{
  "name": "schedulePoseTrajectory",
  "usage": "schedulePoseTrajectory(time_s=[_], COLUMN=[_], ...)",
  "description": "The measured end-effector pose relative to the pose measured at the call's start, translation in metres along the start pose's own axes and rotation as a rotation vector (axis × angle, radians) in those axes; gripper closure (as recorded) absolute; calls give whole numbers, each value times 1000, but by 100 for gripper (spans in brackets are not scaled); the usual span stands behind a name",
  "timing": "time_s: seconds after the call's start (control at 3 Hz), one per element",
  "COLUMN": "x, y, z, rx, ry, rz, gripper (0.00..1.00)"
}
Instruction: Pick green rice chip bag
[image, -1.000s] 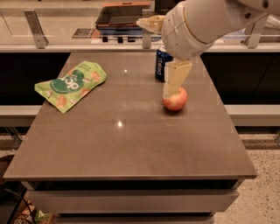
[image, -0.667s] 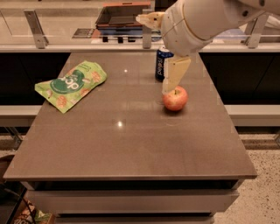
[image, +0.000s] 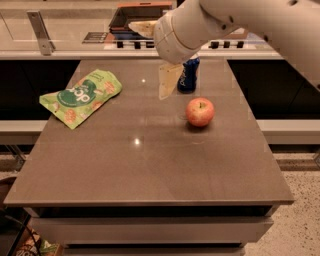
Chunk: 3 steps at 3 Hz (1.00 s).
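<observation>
Grey table (image: 150, 170), green rice chip bag (image: 82, 97) at left, gripper (image: 146, 61) spread wide beside blue can (image: 189, 76)

The table (image: 150, 170) carries the green rice chip bag (image: 80, 97), blue can (image: 189, 76) and apple (image: 200, 111), pincer (image: 150, 59) hovering beside the can.

Flat, crinkly light-green snack pouch (image: 81, 98) on worktop (image: 150, 165): white letters on dark green round logo, approx. "pop". Blue can (image: 188, 75): label illegible. Hand (image: 160, 70) hangs beside can.
</observation>
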<state>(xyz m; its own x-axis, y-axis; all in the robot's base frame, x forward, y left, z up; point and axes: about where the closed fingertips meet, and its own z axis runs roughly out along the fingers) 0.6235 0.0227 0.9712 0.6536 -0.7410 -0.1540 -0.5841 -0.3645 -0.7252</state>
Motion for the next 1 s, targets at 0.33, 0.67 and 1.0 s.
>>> schedulePoseTrajectory(time_s=[0.33, 0.67, 1.0], x=[-8, -24, -43], y=[-12, -33, -51], z=[37, 69, 93], rx=[-17, -43, -65], ry=[-32, -54, -72], rz=[-42, -121, -189], gripper=[0, 0, 0])
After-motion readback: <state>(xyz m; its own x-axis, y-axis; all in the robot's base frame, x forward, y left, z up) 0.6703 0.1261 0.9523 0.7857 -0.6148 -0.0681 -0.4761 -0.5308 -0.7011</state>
